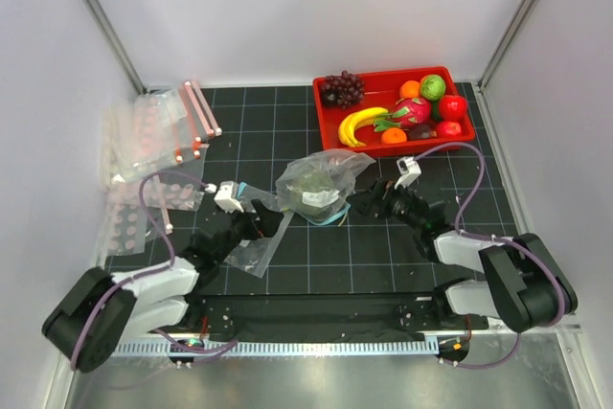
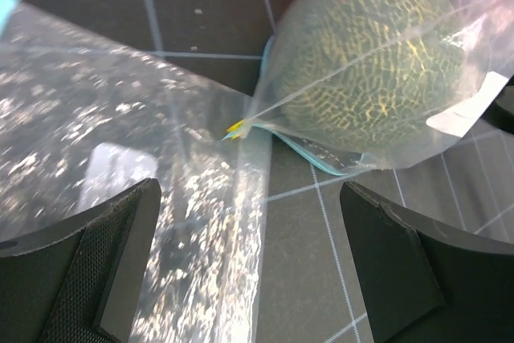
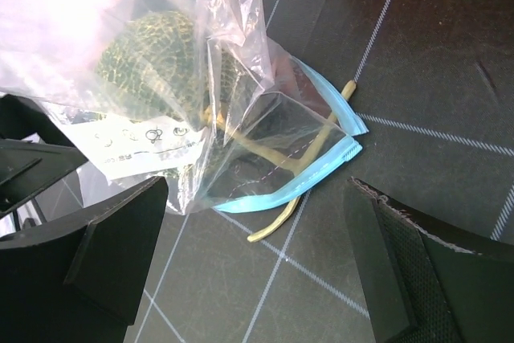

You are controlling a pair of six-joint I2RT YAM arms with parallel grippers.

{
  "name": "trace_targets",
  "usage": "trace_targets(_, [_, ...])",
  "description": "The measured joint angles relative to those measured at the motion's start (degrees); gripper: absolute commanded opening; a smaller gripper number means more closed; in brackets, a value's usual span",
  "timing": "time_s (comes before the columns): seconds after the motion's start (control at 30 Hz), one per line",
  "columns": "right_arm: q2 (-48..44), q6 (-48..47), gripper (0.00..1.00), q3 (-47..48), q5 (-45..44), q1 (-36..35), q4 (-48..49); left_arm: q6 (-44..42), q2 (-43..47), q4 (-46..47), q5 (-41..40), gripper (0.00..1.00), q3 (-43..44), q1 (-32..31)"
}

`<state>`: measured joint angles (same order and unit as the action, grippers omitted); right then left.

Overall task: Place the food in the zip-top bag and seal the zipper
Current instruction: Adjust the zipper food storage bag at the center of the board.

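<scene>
Bag: clear soft plastic zip-top bag (image 1: 324, 171), crumpled at the middle of the black gridded surface (image 1: 383, 256), just in front of the red plastic tray (image 1: 393, 77) and between the two pincers.
Melon: dull green, netted, round toy melon (image 1: 313, 189), inside the bag.
Zipper: narrow teal-blue press strip (image 3: 321, 168) along the bag's near edge, its two halves parted at one end.
Left pincer (image 1: 261, 217): spread wide and gripping nothing, low over a second, flat clear plastic bag (image 2: 120, 118); melon bag ahead and to its right, apart from the fingers.
Right pincer (image 1: 369, 200): spread wide and gripping nothing, just right of the bag; zipper straight ahead, framed between the fingertips in the wrist view.
Banana: yellow toy banana (image 1: 356, 124), in the tray, well apart from both pincers.
</scene>
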<state>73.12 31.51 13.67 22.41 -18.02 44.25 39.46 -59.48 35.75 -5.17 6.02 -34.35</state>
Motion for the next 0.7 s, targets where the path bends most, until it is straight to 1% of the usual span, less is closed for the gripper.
trace_targets(0.1, [3.48,-1.03,0.97,0.83,0.55,0.00,2.21,-2.58,-7.48,6.38,3.02,0.95,1.57,0.00])
trace_targets(0.23, [9.40,-1.64,0.97,2.34,1.38,0.00,6.32,-5.33,-13.68,14.51,6.58,0.95,2.38,0.00])
trace_targets(0.4, [16.98,-1.38,0.96,4.52,3.34,0.22,12.72,-8.59,-18.60,19.34,8.07,0.95,4.50,0.00])
trace_targets(0.53, [20.41,-1.36,0.94,6.75,4.52,0.85,15.67,-10.80,-23.71,23.71,8.33,0.94,6.36,0.00])
trace_targets(0.7, [23.71,-1.14,0.94,9.22,5.49,1.27,18.29,-11.65,-32.96,29.42,9.40,0.88,7.87,0.00])
